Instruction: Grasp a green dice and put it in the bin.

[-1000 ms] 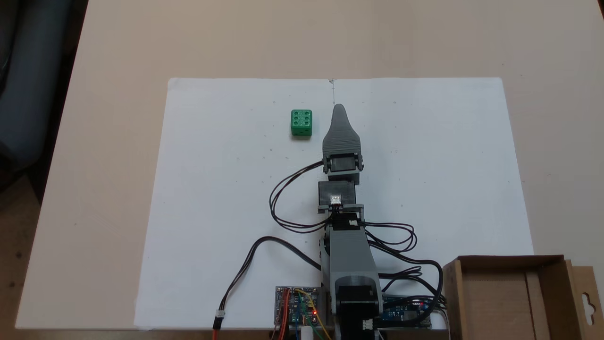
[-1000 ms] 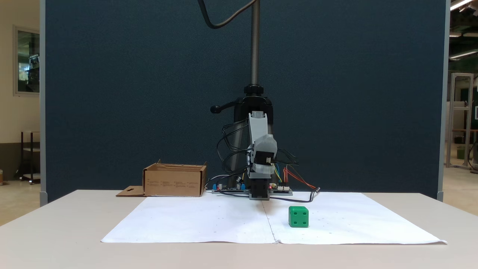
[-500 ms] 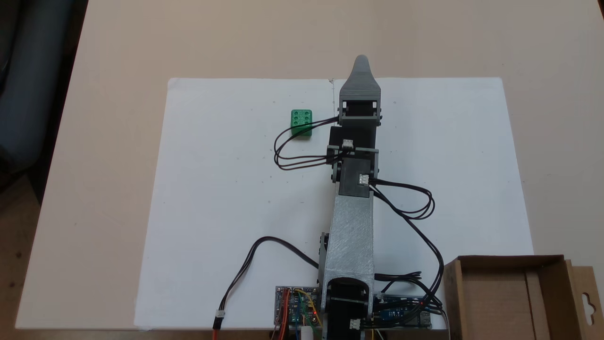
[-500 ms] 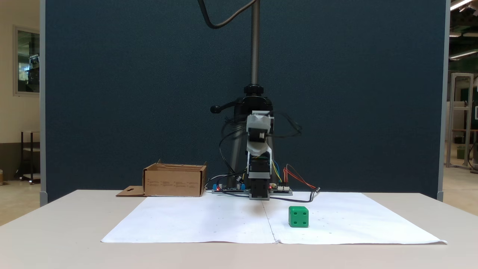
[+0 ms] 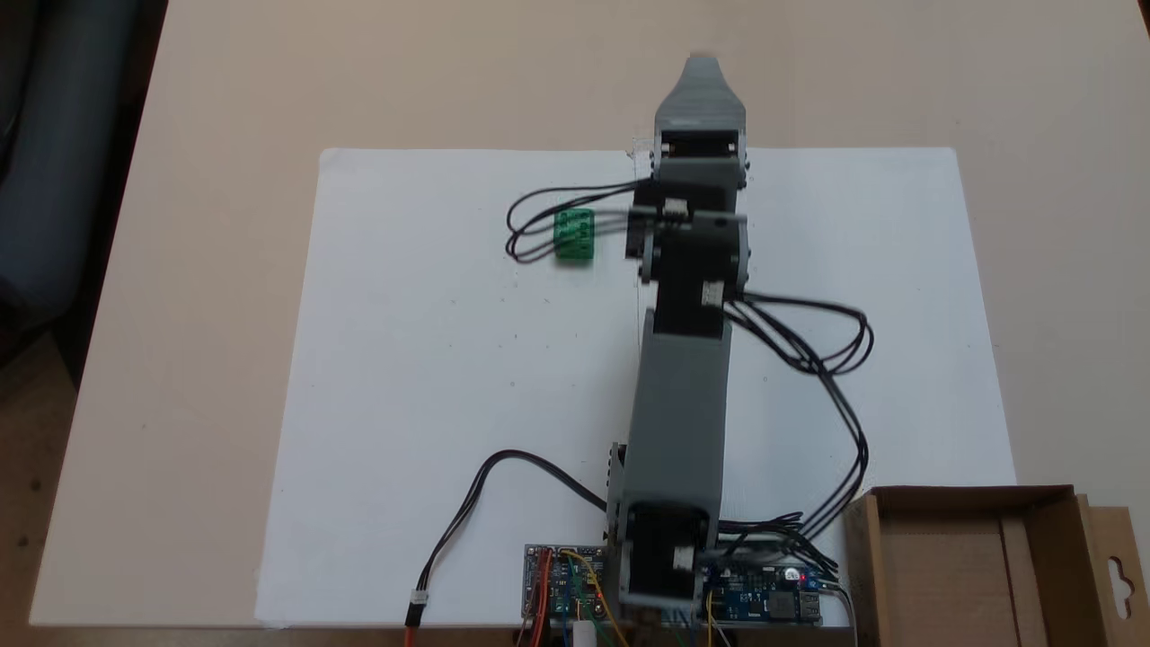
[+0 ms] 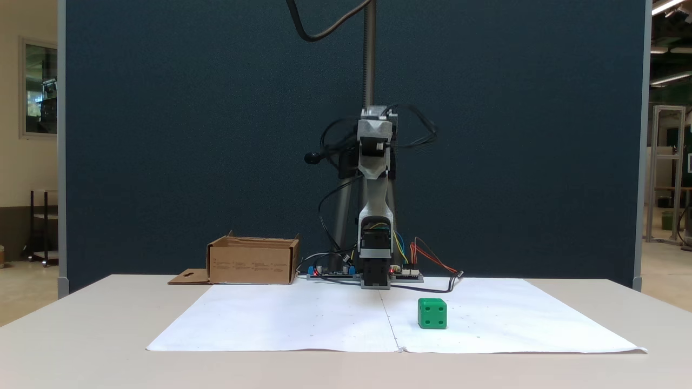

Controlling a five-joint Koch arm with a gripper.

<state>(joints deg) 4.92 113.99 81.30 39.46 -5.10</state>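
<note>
Green dice: on paper sheet, right of centre seam.
Bin: beside sheet's far-left corner.

We see a beige tabletop carrying a large white paper sheet with a centre crease. Circuit boards with coloured wires sit at the sheet's near edge in the top-down fixed view. A dark blue partition stands behind, and a metal pole rises before it.
</note>
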